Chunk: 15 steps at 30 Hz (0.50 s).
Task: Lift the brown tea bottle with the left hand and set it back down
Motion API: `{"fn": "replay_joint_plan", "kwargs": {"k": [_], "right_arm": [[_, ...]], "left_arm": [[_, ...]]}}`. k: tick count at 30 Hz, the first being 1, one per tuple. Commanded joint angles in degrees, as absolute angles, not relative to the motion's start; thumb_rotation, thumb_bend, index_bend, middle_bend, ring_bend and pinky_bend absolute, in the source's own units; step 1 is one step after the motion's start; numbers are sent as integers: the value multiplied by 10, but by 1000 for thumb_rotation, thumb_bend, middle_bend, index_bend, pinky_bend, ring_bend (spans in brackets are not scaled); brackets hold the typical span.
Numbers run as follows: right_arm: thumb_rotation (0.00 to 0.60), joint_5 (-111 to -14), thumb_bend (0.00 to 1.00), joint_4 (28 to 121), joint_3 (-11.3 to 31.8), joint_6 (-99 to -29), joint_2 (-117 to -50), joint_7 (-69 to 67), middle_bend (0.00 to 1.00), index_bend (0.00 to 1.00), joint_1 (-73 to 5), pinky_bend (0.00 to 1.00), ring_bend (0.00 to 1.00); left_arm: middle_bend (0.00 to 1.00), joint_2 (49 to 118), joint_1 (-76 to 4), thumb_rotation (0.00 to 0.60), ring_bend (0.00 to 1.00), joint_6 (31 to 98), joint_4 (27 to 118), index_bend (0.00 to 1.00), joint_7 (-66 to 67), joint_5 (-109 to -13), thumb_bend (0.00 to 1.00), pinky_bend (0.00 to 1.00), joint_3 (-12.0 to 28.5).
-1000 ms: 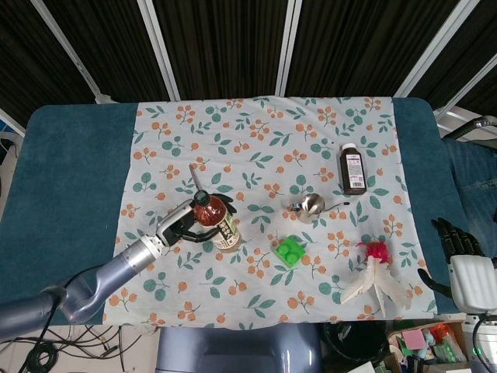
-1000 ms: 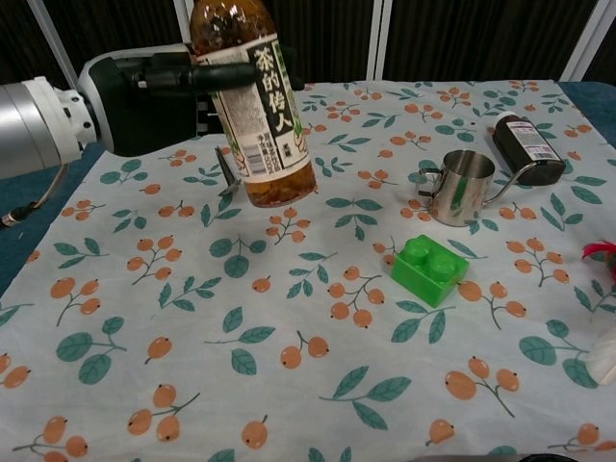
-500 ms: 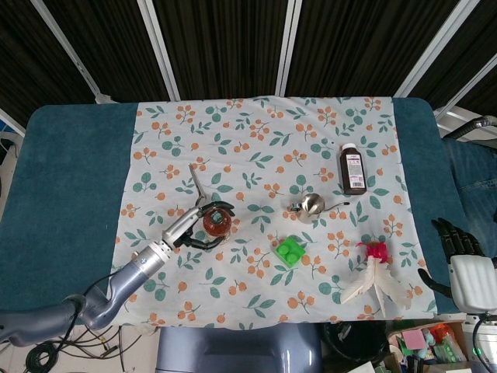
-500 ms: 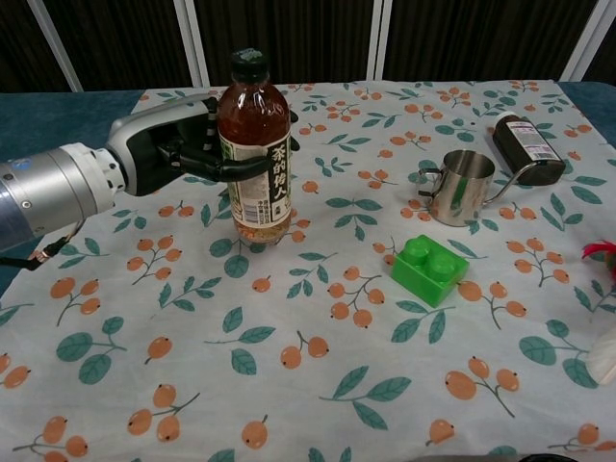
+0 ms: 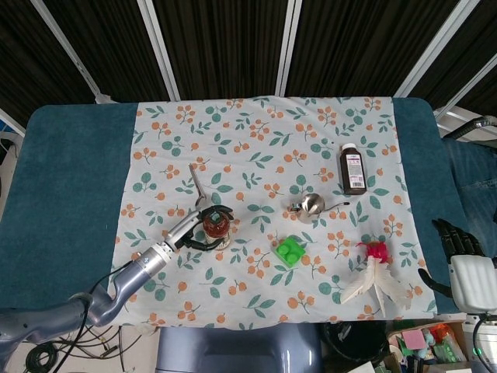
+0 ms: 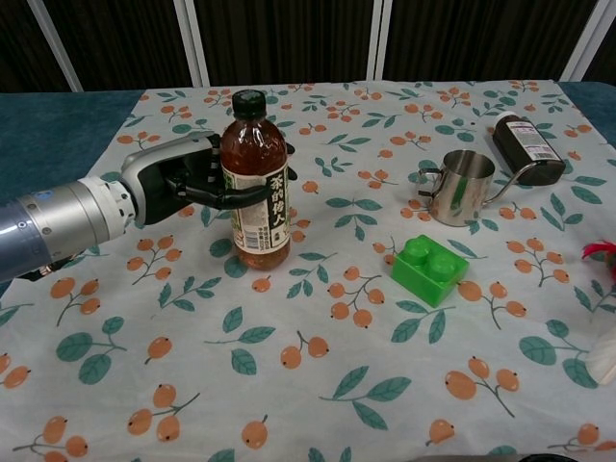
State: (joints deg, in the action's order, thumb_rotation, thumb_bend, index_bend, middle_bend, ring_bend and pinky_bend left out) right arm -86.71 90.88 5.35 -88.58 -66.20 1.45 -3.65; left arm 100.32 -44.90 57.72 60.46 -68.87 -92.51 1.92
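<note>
Teal table (image 5: 70, 186), floral cloth (image 5: 256, 148) over it, possibly reaching the front edge

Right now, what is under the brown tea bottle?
The brown tea bottle is upright just above the floral tablecloth, gripped by the left hand. Its base hides the cloth directly beneath.

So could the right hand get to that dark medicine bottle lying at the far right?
Probably yes. The right hand sits idle at the table's right edge, and the cloth between it and the medicine bottle looks bare; the red-tipped feather lies nearer the front.
</note>
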Motion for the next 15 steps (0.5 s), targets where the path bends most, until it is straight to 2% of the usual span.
{"fn": "replay_joint_plan", "kwargs": {"k": [1, 7, 10, 15], "right_arm": [[600, -867, 112, 909, 54, -887, -662, 15, 101, 118, -36, 165, 140], [600, -866, 112, 909, 55, -888, -663, 15, 108, 120, -36, 165, 143], [600, -866, 112, 909, 56, -890, -663, 14, 108, 121, -35, 165, 142], [600, -867, 112, 908, 56, -892, -664, 15, 108, 122, -35, 165, 143]], "left_arm": [[224, 1007, -449, 600, 151, 579, 595, 182, -680, -930, 422, 232, 12], [69, 999, -457, 600, 4, 580, 584, 27, -684, -952, 245, 81, -11], [9, 994, -457, 600, 0, 581, 578, 1, -666, -957, 214, 13, -19], [0, 983, -441, 600, 0, 598, 589, 0, -615, -946, 211, 0, -21]]}}
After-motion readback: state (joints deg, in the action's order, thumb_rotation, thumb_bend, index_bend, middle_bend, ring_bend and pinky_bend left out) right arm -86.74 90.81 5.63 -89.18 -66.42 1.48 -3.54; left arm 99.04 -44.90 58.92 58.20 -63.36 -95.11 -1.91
